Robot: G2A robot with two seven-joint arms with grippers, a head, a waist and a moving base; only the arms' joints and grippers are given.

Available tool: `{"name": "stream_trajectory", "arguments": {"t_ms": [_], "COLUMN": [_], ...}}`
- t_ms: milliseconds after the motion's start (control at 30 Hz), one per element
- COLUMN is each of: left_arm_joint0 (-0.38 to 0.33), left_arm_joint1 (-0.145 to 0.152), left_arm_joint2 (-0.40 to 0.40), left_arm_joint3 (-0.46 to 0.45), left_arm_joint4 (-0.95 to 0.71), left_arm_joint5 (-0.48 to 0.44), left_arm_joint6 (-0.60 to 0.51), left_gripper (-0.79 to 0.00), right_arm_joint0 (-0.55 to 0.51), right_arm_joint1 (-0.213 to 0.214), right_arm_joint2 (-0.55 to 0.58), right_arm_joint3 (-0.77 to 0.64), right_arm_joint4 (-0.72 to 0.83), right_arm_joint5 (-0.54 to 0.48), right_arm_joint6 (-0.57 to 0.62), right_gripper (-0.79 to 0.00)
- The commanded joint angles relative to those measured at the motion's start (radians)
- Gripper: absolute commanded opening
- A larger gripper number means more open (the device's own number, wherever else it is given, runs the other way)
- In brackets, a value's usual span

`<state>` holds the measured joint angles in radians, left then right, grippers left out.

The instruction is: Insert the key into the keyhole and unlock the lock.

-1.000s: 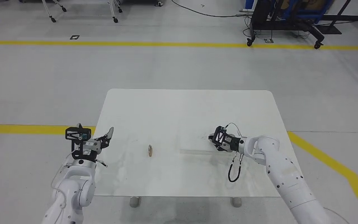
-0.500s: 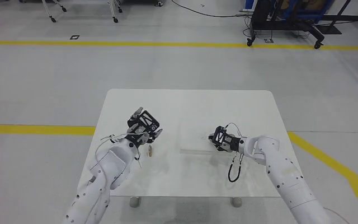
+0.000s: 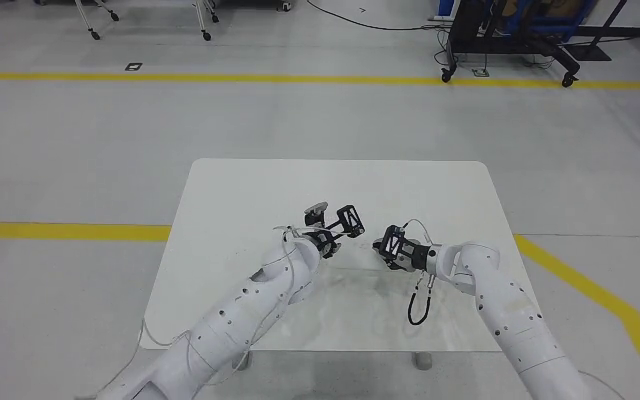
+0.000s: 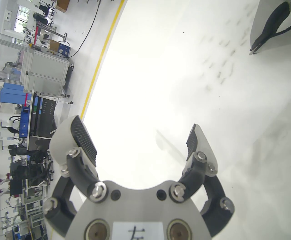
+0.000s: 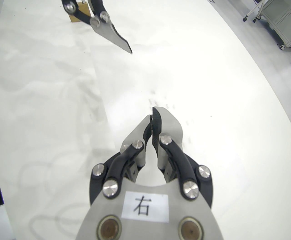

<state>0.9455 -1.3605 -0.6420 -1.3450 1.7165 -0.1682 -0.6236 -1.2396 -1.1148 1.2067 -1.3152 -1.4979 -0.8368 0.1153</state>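
White worktop on an open workshop floor, yellow lines running past it, and all the action is bunched at the middle. Key first: the right gripper has its fingers pressed flat together. In the left wrist view a tiny bright sliver pokes out past their tips. That looks like the key, though it's too small to call for certain. Held out front like that, I'd say it is set to slide straight into a keyhole.

Now the lock: a small brass padlock on the worktop, well beyond the right fingers and partly screened by the left gripper's linkage. And that left gripper has its fingers spread wide with nothing between them. It hovers over the worktop between the right fingertips and the lock, one finger pointing toward the right gripper.

From above, the left arm stretches across the worktop, its gripper just beside the right one. My read: the lock wants a steadying grip before any key goes in, and those open fingers are the ones for that job, yet they sit on the near side of it, not around it. Nothing inserted yet, nothing unlocked.
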Motion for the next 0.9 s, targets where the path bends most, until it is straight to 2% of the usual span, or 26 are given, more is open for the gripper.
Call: {"name": "stream_trajectory", "arguments": {"t_ms": [0,267,567,700,867], "left_arm_joint0": [-0.016,-0.042,-0.039,-0.039,-0.005], "left_arm_joint1": [-0.018,-0.062,-0.080,-0.076,-0.048], "left_arm_joint2": [0.022,0.050,0.026,-0.010,-0.104], "left_arm_joint3": [0.048,0.176,0.240,0.207,0.057], "left_arm_joint4": [-0.008,-0.030,-0.059,-0.055,-0.035], "left_arm_joint5": [0.022,0.058,0.060,0.074,0.079], "left_arm_joint6": [0.009,0.024,0.050,0.068,0.060], "left_gripper": [0.000,0.000,0.000,0.000,0.000], "right_arm_joint0": [0.000,0.000,0.000,0.000,0.000], "right_arm_joint1": [0.000,0.000,0.000,0.000,0.000], "right_arm_joint2": [0.000,0.000,0.000,0.000,0.000], "right_arm_joint3": [0.000,0.000,0.000,0.000,0.000], "right_arm_joint4": [0.000,0.000,0.000,0.000,0.000], "right_arm_joint5": [0.000,0.000,0.000,0.000,0.000], "right_arm_joint6": [0.000,0.000,0.000,0.000,0.000], "right_gripper": [-0.785,-0.785,-0.785,-0.785,-0.785]}}
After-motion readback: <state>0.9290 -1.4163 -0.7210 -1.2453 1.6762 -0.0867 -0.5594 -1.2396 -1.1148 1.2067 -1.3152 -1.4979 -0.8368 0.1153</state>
